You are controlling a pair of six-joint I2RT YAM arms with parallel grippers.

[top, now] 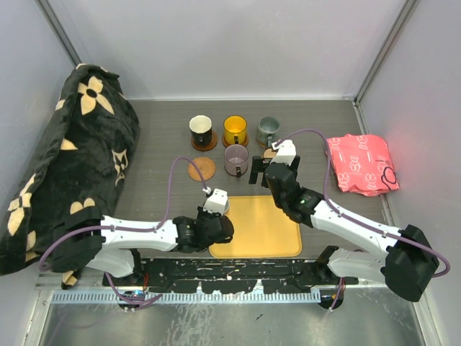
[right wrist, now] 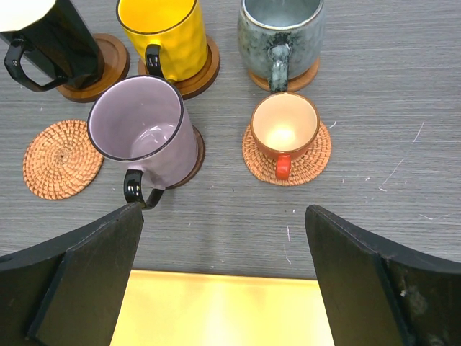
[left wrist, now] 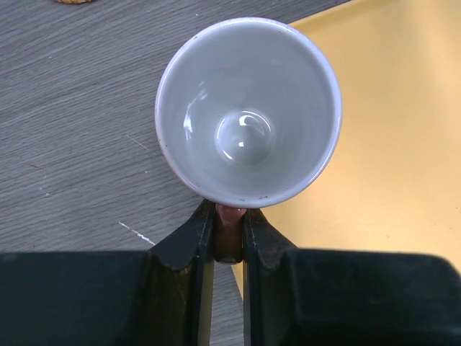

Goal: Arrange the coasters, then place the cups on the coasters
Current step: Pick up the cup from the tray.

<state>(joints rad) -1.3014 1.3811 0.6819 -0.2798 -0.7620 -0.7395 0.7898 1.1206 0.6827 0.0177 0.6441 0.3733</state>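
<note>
Left jaws: pinching the white cup [left wrist: 248,112] by its handle, at the tray [left wrist: 389,144] edge.
Right jaws: spread, empty.
Coaster [right wrist: 61,158]: bare, left of purple cup [right wrist: 144,126].
Risk: handle-only grip may let the cup swing, clipping the purple cup at set-down.

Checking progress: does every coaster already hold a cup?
No, the woven coaster left of the purple cup lies bare.
</note>
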